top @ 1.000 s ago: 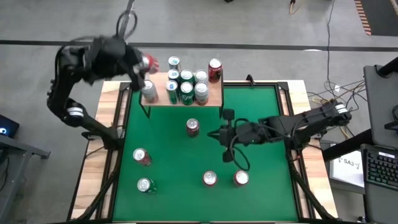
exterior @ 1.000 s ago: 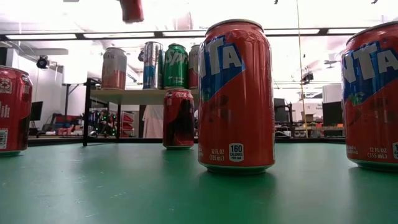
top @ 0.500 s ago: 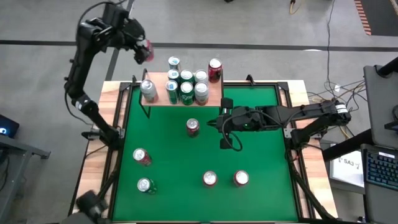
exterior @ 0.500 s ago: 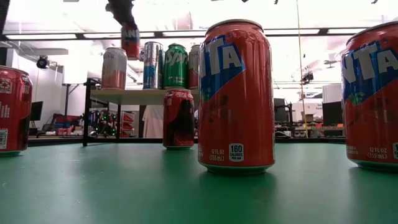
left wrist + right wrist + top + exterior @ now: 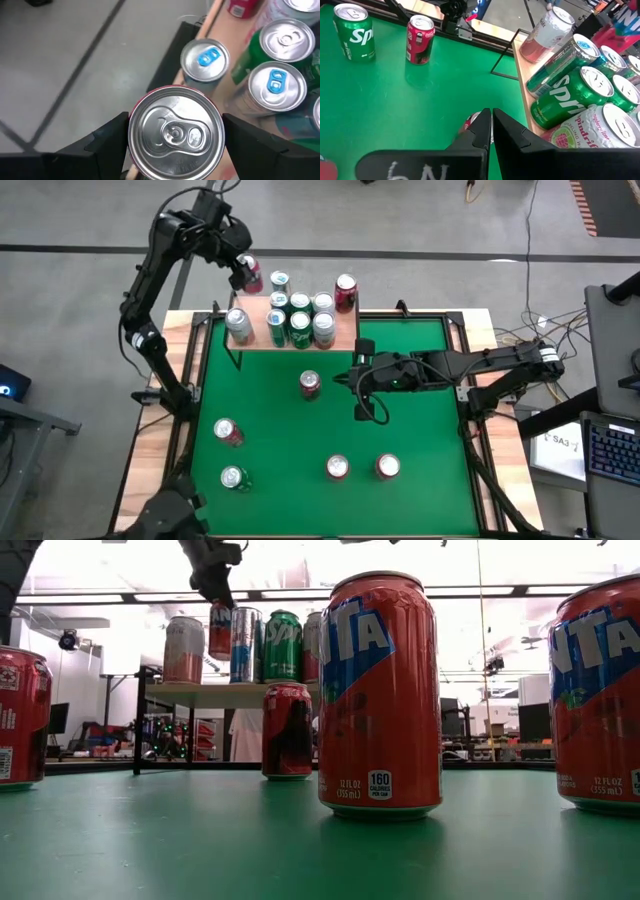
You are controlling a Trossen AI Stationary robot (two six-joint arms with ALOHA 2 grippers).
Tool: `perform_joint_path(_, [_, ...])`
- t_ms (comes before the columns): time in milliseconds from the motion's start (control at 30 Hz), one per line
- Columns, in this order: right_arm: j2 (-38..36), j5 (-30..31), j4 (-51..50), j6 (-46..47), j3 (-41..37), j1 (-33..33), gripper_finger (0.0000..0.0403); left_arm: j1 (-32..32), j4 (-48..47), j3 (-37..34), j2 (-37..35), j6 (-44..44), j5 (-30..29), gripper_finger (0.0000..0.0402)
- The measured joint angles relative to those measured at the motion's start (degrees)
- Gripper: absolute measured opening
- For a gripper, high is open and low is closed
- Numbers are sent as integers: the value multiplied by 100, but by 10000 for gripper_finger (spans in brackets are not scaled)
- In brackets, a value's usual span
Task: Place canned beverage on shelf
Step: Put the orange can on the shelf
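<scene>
We've got the left gripper point(image 5: 243, 272) pinching a red can point(image 5: 248, 274) over the shelf's point(image 5: 345, 332) crowded far-left corner; it might clip the neighbouring cans point(image 5: 300, 318) or miss the edge.

bright, even overhead light; ceiling strip lights point(image 5: 300, 595) blow out white in the low view, leaving the shelf cans point(image 5: 255, 645) backlit. soft shadows on the green table point(image 5: 420, 410). near can point(image 5: 380, 695) looms large, floor point(image 5: 60, 75) blurred in the left wrist view

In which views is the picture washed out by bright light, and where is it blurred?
Low view: ceiling lights bleach the background, and the near orange can is soft. Left wrist view: the silver top of the held red can is sharp, the floor behind streaked.
</scene>
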Motion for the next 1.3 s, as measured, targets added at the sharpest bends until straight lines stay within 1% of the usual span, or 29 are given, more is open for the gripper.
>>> perform_joint_path(67, [0, 0, -1, 3, -6, 0, 9, 4, 4, -161, -4, 42, 153, 267])
perform_joint_path(233, [0, -2, 3, 39, -11, 0, 9, 23, 83, -541, -119, 51, 278, 267])
perform_joint_path(433, [2, 0, 8, 58, -14, 0, 9, 31, 447, -1101, -264, 42, 572, 267])
perform_joint_path(533, [2, 0, 8, 122, -15, 0, 9, 26, 598, -1442, -412, 47, 610, 267])
perform_joint_path(800, [2, 0, 32, 152, -18, 0, 9, 31, 1501, -2533, -941, 53, 584, 267])
perform_joint_path(933, [2, 0, 32, 192, -20, 0, 9, 31, 1840, -3011, -1090, 55, 582, 267])
perform_joint_path(1067, [2, 1, 36, 231, -20, 0, 9, 31, 1952, -3199, -1104, 57, 583, 267])
perform_joint_path(1300, [2, 1, 38, 304, -22, 0, 9, 31, 2083, -3230, -1034, 99, 582, 267])
